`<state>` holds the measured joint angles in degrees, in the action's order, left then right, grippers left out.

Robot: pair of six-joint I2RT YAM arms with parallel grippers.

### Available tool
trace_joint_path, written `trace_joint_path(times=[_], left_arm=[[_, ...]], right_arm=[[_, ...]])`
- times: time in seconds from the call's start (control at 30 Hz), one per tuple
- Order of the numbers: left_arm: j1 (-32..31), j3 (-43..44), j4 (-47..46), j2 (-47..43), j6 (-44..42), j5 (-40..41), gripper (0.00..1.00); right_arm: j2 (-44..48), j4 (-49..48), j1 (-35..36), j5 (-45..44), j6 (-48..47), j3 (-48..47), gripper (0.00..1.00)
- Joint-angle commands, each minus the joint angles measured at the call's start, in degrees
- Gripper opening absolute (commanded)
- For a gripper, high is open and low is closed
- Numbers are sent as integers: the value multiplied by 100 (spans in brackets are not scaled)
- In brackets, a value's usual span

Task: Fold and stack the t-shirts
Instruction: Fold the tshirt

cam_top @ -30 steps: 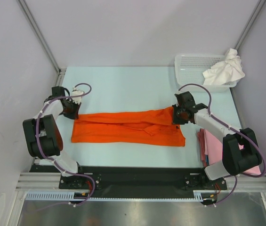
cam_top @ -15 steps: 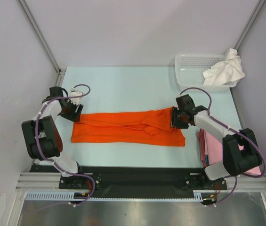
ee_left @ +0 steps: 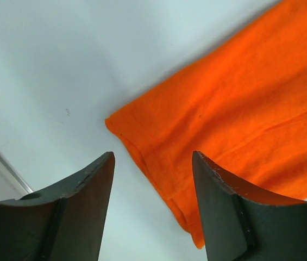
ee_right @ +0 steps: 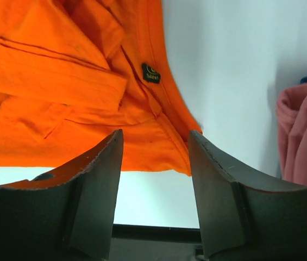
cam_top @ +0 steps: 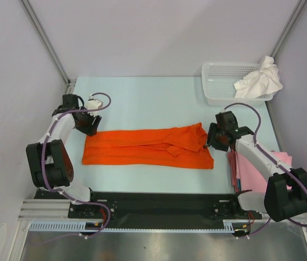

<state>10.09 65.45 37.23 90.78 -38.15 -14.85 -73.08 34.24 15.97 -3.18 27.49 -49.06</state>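
Two end effectors (ee_left: 153, 157) (ee_right: 155, 135) beside t-shirt (cam_top: 148, 147) edges

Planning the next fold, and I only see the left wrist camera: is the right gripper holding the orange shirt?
Observer: No, the right gripper stands open at the orange t-shirt's collar end, gripping nothing.
Operator: How does the shirt lie overall?
Observer: Flat on the table, folded into one long strip running left to right.
Operator: Where's the stack?
Observer: Folded pink t-shirts lie at the table's right edge, just right of the orange t-shirt.
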Motion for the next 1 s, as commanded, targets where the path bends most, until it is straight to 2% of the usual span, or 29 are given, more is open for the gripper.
trace_joint_path(times=[0.0,0.03,0.13,0.37,0.43,0.5,0.63,0.7,0.83,0.93,0.97], left_arm=[[-33,-119,-416,290,80,455,64],[-24,-216,-540,378,45,805,63],[-33,-515,-805,589,9,1177,62],[-33,-622,-868,537,-52,1169,64],[-24,-516,-675,415,-78,968,65],[11,-271,-262,239,-96,249,69],[405,186,-128,-96,376,-790,78],[477,336,-444,53,641,-704,79],[433,652,-612,764,1186,-37,78],[345,767,-682,1195,1187,279,78],[310,767,-665,1283,1161,316,78]], right_arm=[[30,74,-93,106,327,238,57],[48,-56,-111,185,397,335,59],[31,-338,-111,485,652,730,61],[-286,-620,-155,547,750,1065,58],[-181,-516,-155,398,514,732,57],[-110,-453,-138,266,259,416,54],[-258,-1013,-137,150,-208,-190,51],[-601,-1278,-155,439,-366,-454,53],[-1725,-1639,-146,704,-288,-1245,56],[-2376,-1745,-146,819,-191,-1685,54],[-2630,-1763,-146,793,-173,-1817,51]])
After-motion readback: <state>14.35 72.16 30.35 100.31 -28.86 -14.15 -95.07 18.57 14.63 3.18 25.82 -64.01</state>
